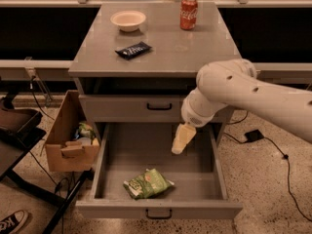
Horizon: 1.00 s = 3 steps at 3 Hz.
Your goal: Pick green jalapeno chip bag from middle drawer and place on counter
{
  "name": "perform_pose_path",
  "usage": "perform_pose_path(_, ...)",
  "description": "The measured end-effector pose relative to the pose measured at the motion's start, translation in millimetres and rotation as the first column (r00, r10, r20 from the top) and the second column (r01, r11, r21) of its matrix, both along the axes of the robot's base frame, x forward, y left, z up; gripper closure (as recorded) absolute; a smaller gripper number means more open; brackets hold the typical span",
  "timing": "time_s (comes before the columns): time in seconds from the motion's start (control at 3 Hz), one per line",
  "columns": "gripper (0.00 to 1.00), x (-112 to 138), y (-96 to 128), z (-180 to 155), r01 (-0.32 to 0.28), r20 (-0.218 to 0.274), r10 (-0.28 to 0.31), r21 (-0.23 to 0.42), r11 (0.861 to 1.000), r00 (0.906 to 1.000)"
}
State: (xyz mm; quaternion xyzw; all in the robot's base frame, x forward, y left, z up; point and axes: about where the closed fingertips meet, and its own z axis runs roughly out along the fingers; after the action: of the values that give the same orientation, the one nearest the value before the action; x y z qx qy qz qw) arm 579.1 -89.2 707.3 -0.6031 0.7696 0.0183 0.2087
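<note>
Speckled stone floor surrounds a grey cabinet in the centre of the frame, with a cardboard box [68, 143] at its left side. On the counter [195, 52], in the upper part, stand a pale bowl [128, 19], a red soda can [188, 13] and a dark-blue wrapper [133, 49]. The middle drawer [156, 209] is pulled out at lower centre. The green jalapeno chip bag [147, 183] lies flat on its floor, near the front wall and a little left of the middle. The gripper [177, 148] hangs over the drawer's rear part, right of centre, well apart from the bag. Whether it is spread or closed I cannot tell.

I judge two dangers. The bag is crumpled and low, so a grasp may catch only a thin edge, and the foil may slip out during the lift. The thick arm [243, 91] also passes close to the upper drawer [131, 108] and could knock it.

The arm is cut off at the right edge and covers that drawer's right end. The bag's print and the box's contents are hard to make out.
</note>
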Motion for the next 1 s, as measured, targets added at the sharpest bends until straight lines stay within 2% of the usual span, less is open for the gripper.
perform_pose_path(0.33,0.00,-9.2,32.0,-59.4,-0.074,-0.049,0.076,0.033,0.997,0.9960)
perform_pose_path(0.67,0.00,-8.4,62.5,-111.9,-0.134,-0.069,0.138,0.063,0.989,0.9880)
perform_pose_path(1.0,0.00,-4.2,91.4,-165.2,-0.193,-0.089,0.199,0.075,0.978,0.9759)
